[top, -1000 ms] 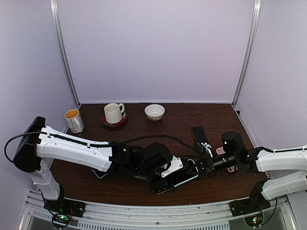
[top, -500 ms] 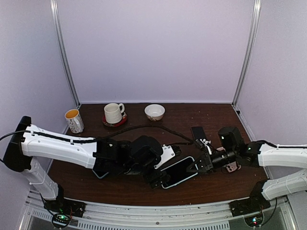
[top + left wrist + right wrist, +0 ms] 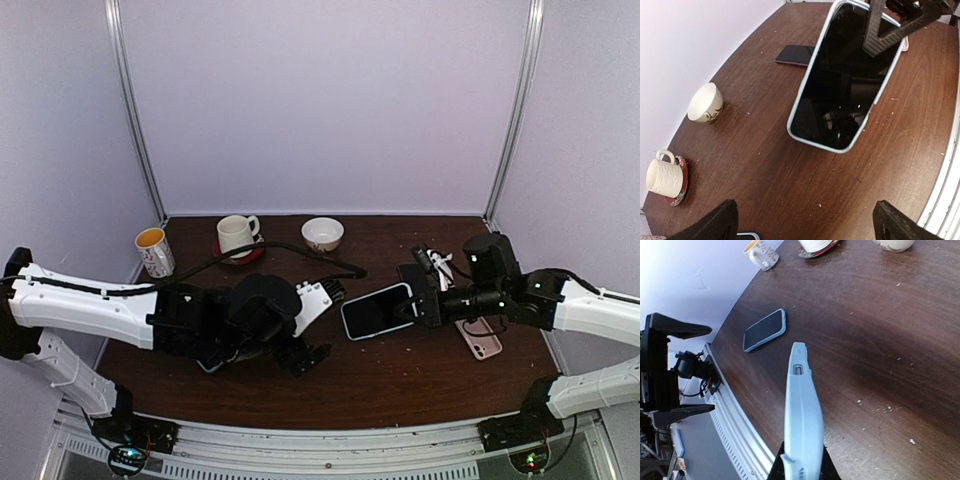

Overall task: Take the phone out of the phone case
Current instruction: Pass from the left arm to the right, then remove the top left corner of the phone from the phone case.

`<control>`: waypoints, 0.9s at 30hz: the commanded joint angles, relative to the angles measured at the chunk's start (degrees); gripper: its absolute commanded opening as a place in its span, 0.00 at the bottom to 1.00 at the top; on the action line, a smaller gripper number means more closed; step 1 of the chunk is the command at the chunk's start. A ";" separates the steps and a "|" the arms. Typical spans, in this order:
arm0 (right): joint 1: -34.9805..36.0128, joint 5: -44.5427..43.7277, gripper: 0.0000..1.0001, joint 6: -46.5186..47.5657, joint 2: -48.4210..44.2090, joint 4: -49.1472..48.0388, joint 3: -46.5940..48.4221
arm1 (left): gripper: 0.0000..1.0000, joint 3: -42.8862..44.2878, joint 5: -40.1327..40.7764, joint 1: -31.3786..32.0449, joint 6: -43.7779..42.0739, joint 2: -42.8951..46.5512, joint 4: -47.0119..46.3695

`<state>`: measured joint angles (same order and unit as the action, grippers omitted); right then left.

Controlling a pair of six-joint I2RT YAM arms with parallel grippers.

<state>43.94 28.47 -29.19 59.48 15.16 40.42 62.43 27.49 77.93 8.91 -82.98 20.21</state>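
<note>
From above we see a dark wooden table [image 3: 400, 390] walled in pale lilac, with two white and black arms reaching in from the near edge. The right gripper [image 3: 418, 303] is clamped on one end of the phone [image 3: 375, 312], which hangs tilted above the middle of the table, screen dark. The left gripper [image 3: 806, 216] sits just left of it with its jaws spread wide and nothing between them. The left wrist view looks up the phone's glass face and shows the thin pale rim around it, with a black finger [image 3: 879, 31] of the other arm pressed across its far end. The right wrist view shows what neither of the others does: the phone edge-on, wrapped in its light blue case [image 3: 801, 407], with the side buttons visible. That view also shows a second cased phone [image 3: 765, 330] lying flat on the table; from above it is mostly hidden under the left arm. Along the back stand a patterned cup [image 3: 153, 251], a white mug [image 3: 237, 236] on a red coaster [image 3: 240, 257], and a small bowl [image 3: 322, 233]. A dark phone [image 3: 410, 273] and a pink one [image 3: 478, 339] lie near the right arm.
</note>
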 commanded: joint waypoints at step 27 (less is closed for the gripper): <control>-0.67 -11.59 0.00 32.61 -7.04 -28.18 -8.58 | 0.97 -11.14 -10.33 -7.49 -13.89 17.96 -3.75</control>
<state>41.47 11.44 -9.37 56.31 -4.89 32.47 51.20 24.80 71.99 0.38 -68.14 15.75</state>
